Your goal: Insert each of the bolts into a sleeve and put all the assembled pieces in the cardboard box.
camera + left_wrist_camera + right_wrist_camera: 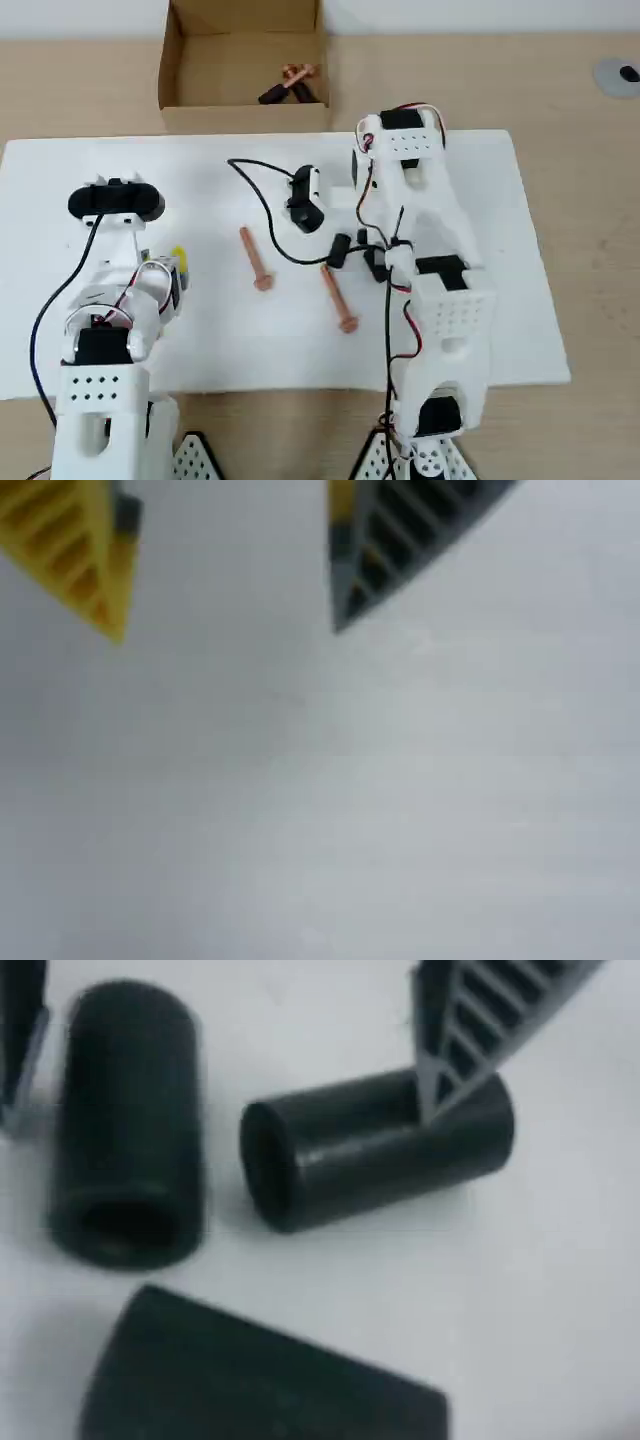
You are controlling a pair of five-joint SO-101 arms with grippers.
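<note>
Lying inside cardboard box (171, 70): assembled pieces (293, 85) | bolts (255, 258) outside on mat (200, 330)

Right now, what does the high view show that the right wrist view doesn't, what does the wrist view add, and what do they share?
High view: the open cardboard box holding assembled pieces, and two loose copper-coloured bolts lying apart. Right wrist view: the hollow ends of the black cylindrical sleeves, and the right gripper open, one fingertip at the middle sleeve. Shared: the white sheet and the sleeves, which appear as small dark shapes by the right arm in the high view.
</note>
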